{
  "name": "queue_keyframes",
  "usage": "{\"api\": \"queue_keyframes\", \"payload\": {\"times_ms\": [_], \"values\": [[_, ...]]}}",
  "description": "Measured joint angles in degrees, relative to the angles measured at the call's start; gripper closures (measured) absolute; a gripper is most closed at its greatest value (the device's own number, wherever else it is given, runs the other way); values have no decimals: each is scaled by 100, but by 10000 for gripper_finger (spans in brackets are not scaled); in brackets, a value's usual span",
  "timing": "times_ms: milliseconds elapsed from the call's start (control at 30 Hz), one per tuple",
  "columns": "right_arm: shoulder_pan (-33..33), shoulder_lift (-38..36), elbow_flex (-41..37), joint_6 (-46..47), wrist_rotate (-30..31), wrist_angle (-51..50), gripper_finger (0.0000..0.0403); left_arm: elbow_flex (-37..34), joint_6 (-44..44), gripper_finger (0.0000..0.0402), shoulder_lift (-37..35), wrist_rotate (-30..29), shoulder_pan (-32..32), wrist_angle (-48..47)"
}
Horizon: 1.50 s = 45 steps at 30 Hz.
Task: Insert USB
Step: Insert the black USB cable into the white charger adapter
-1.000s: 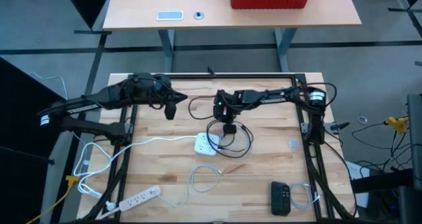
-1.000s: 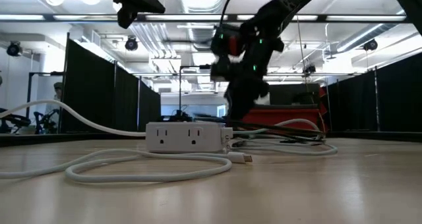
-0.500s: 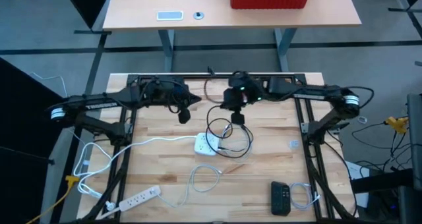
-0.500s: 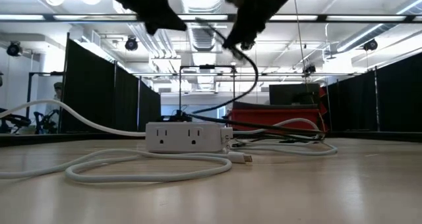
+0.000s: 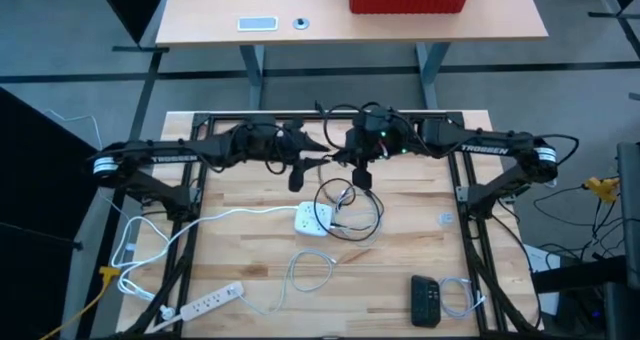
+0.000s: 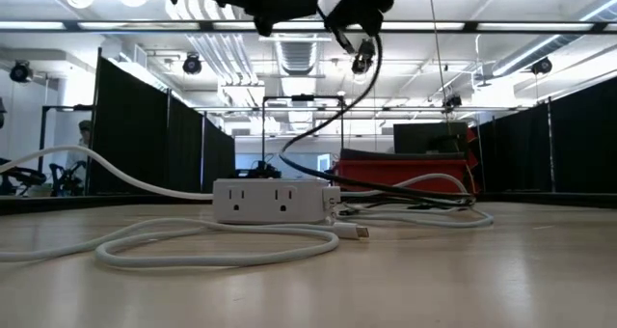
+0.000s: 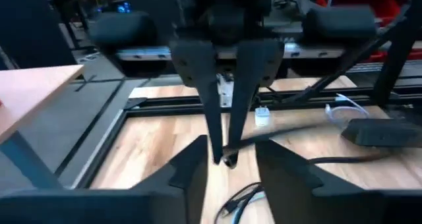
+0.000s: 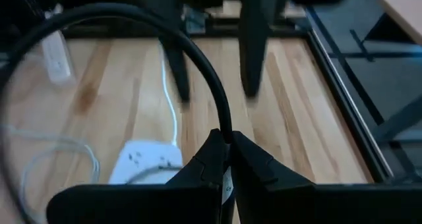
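Right pincer [image 5: 362,176] raised above the far middle of the light wooden bench [image 5: 420,250], fingers clamped on the thin black USB cable [image 6: 333,125]; in the right wrist view the cable arcs up and away from between the two pinched fingers [image 8: 204,165]. Cable hangs from the pincer in a curve and drops to the loose black loops on the bench just beside the white rectangular power adapter block [image 5: 313,219]. Plug end of the cable not discernible in any view.

Left pincer [image 5: 296,176] also raised, close beside the right one, facing it; fingers spread apart, nothing between them. Left wrist view shows the right arm's closed fingers with the cable directly ahead.

White adapter block flat near the bench centre, thick white cord [image 5: 230,216] running from it toward the left edge. White power strip [image 5: 209,302] at the near left corner. Flat black rectangular device [image 5: 426,300] with a coiled white cable [image 5: 459,298] at the near right.
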Motion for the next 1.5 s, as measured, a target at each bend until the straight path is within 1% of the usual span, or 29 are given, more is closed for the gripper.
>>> {"api": "queue_keyframes", "payload": {"times_ms": [167, 233, 333, 467, 600, 800, 833, 900, 967, 1133, 1333, 1500], "values": [[22, 8, -2, 92, -1, 261, 403, 34, -182, 229, 171, 174, 2, -23], [26, 8, -2, 92, 2, 244, 403, 35, -261, 222, 205, 171, 0, -26], [39, 44, -2, 137, -2, 226, 403, 35, -268, 223, 195, 117, -2, 40], [63, 96, -4, 151, 4, 216, 403, 35, -330, 242, 167, 78, 0, 208], [63, 96, -4, 160, 18, 223, 403, 35, -526, 271, 161, 77, 0, 359], [63, 91, -4, 210, 98, 215, 403, 35, -561, 315, 169, 60, 0, 165], [63, 91, -4, 210, 100, 217, 403, 35, -576, 321, 169, 25, 0, 140], [65, 93, -4, 215, 115, 215, 403, 35, -651, 335, 169, -224, -2, 111], [64, 93, -4, 247, 138, 215, 402, 35, -701, 358, 157, -429, -4, 97], [101, 86, -4, 243, 175, 225, 380, 35, -779, 396, 61, -636, -11, 61], [116, -56, -1, 245, 215, -279, 306, 35, -871, 399, -176, -698, 7, 73], [116, -65, -6, 356, 200, -212, 258, 35, -884, 400, -278, -674, 7, 110]]}}
